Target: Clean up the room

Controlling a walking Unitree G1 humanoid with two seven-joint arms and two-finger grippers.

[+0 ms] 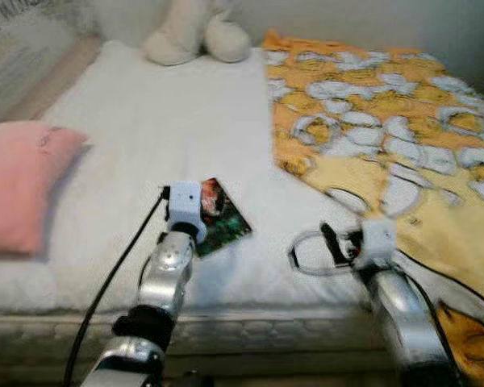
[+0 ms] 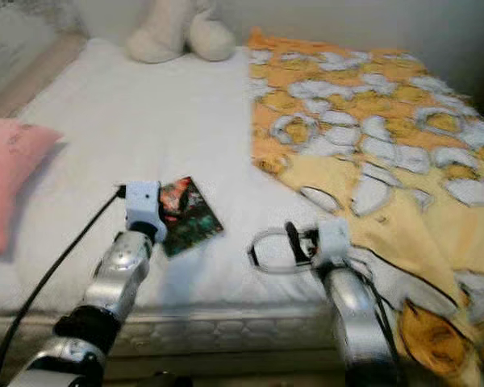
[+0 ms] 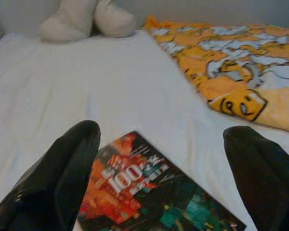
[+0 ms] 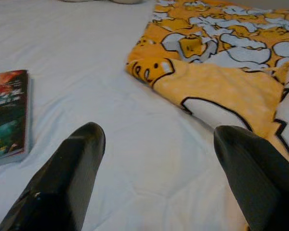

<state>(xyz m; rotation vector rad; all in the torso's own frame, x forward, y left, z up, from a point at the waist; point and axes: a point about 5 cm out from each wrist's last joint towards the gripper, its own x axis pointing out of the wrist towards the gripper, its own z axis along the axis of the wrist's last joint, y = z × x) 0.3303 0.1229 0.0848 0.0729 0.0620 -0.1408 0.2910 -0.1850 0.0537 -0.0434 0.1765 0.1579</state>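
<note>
In the left eye view, a bed [image 1: 145, 145] with a white quilted cover takes up most of the scene. A pink pillow [image 1: 20, 181] lies at its left edge, and a cream plush toy [image 1: 195, 32] sits at the far end. An orange and yellow blanket [image 1: 387, 121] with a white cartoon pattern covers the right side of the bed and hangs over the near edge. A book [image 1: 222, 216] with a dark red and green cover lies flat on the white cover near the front edge of the bed. The left arm reaches over the mattress edge, its wrist just beside the book. The right arm reaches in beside the blanket's edge.

The right eye view shows the same layout, with the book between the two arms, close to the left one.

In the left wrist view, the left hand [image 3: 173, 173] has its two black fingers spread wide apart, and the book lies on the bed between them, gripped by neither.

In the right wrist view, the right hand [image 4: 159, 178] is likewise spread open over bare white cover, holding nothing. The book lies off to one side of it and the blanket's folded edge lies near the other finger.
</note>
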